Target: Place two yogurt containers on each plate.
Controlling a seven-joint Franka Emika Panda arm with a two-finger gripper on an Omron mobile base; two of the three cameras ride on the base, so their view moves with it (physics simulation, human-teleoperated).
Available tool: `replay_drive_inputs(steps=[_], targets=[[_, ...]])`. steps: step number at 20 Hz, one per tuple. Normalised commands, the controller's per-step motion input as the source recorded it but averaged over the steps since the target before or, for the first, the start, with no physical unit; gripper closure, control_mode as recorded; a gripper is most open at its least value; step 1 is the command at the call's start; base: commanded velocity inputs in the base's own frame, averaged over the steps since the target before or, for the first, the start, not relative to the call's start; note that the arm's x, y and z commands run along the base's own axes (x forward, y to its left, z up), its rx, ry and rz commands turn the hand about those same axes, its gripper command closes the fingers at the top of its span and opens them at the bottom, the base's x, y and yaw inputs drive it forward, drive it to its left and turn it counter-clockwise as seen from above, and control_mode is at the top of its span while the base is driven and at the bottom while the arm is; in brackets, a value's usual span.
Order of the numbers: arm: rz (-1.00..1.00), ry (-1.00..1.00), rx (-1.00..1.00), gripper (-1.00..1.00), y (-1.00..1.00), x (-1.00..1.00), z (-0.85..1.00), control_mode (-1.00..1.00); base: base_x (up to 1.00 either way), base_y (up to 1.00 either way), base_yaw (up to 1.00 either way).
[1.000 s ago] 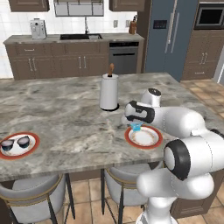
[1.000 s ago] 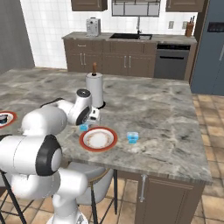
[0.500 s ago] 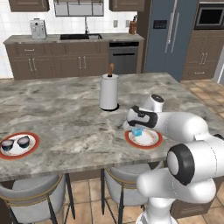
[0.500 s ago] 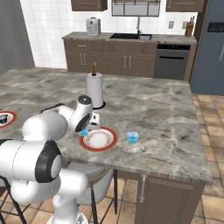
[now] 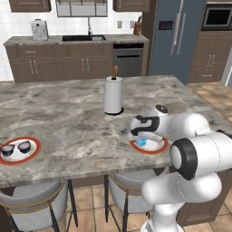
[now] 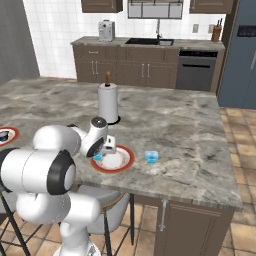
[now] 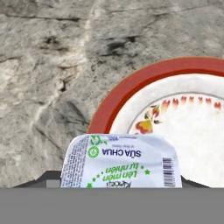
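Note:
My gripper (image 5: pixel 139 135) is shut on a light blue yogurt container (image 5: pixel 142 142) and holds it low over the near plate (image 5: pixel 156 147), a white one with a red-orange rim. In the hand view the cup's printed foil lid (image 7: pixel 121 162) sits between my fingers, at that plate's (image 7: pixel 144 83) near rim. The right base view shows the held cup (image 6: pixel 98 157) at the plate's (image 6: pixel 120 161) left edge. A second light blue container (image 6: pixel 151 157) stands on the counter right of the plate. The far-left plate (image 5: pixel 32 147) carries two dark navy containers (image 5: pixel 16 148).
A tall white paper-towel roll (image 5: pixel 113 95) stands on the marble island behind the near plate. Stools (image 5: pixel 36 204) sit under the island's front edge. Cabinets, a sink and a fridge line the back wall.
My hand has come down and toward the front edge with the light blue container, from above the plate's back to low at its rim. Nothing else moved.

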Motion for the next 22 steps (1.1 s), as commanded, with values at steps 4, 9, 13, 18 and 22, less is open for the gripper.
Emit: replay_drive_inputs(steps=[4,9,13,18,22], targets=[[0.00,0.00,0.00,1.00,-0.04,0.12,-0.01,-1.00,0.00,0.00,0.00],[0.00,0.00,0.00,1.00,-0.05,0.31,-0.01,-1.00,0.00,0.00,0.00],[0.00,0.00,0.00,1.00,-0.04,0.18,-0.08,-1.00,0.00,0.00,0.00],[0.00,0.00,0.00,1.00,-0.12,0.00,-0.13,-1.00,0.00,0.00,0.00],[0.00,0.00,0.00,1.00,-0.09,0.00,-0.02,-1.00,0.00,0.00,0.00]])
